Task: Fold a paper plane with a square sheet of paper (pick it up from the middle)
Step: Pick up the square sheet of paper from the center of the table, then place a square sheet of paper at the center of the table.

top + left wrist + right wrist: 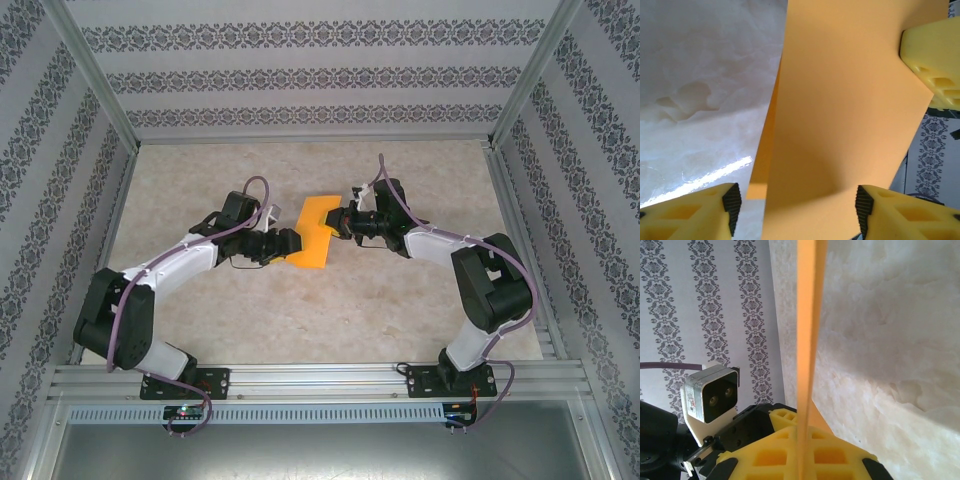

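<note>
The left hand [284,243] sits released around the near-left edge of the square sheet of paper [315,231]. In its wrist view the pads [732,201] stand apart and the left one is clear of the sheet, so it carries no weight. It looks placed there to take a fresh pinch or to press a crease. The sheet hangs lifted off the desk [400,310] between the two arms, roughly flat rather than on edge. A darker layer behind its left border suggests it is already folded over once, though that is only a judgement. The right hand [341,222] is clenched on the sheet's far-right side. Its wrist view shows the paper edge-on, nipped between the yellow fingers [832,456]. This single grip likely keeps the paper aloft and taut, so the other hand can work it freely.
</note>
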{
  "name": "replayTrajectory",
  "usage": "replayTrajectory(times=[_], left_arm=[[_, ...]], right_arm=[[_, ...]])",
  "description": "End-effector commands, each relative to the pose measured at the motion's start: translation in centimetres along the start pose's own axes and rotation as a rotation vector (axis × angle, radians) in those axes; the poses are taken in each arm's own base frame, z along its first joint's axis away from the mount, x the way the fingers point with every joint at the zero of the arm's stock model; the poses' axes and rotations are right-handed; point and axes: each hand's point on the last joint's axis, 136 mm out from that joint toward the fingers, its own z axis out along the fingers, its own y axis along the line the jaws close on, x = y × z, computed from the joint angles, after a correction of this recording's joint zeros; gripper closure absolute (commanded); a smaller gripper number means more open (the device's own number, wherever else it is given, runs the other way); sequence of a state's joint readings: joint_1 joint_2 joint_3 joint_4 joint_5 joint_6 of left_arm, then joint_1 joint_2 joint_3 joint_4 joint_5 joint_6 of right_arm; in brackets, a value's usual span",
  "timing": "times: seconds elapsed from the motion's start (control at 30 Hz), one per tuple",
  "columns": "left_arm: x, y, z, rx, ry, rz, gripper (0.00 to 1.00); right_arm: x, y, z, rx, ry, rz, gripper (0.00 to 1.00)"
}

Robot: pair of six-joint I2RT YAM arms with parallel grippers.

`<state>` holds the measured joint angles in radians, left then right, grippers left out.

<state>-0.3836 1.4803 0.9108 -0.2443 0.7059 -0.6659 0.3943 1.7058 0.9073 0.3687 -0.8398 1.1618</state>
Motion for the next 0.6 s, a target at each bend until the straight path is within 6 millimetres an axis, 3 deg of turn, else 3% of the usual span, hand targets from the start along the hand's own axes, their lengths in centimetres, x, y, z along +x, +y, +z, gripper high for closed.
replayTrajectory(times=[0.0,0.23,0.57], left_arm=[[-0.5,-1.1,-0.7,0.053,-0.022,0.018,0.44],[-0.8,-1.7,-2.1,0.002,-0.040,0.065,0.66],[-0.2,-2.0,-1.8,0.020,0.013,0.083,0.91]], right_arm=[[-0.2,2.2,-0.6,-0.050,-0.002,-0.039,0.98],[-0.3,1.4,-0.4,-0.034,-0.001,-0.030,0.98],[0.0,0.9,0.6,-0.032,0.022,-0.026,0.98]])
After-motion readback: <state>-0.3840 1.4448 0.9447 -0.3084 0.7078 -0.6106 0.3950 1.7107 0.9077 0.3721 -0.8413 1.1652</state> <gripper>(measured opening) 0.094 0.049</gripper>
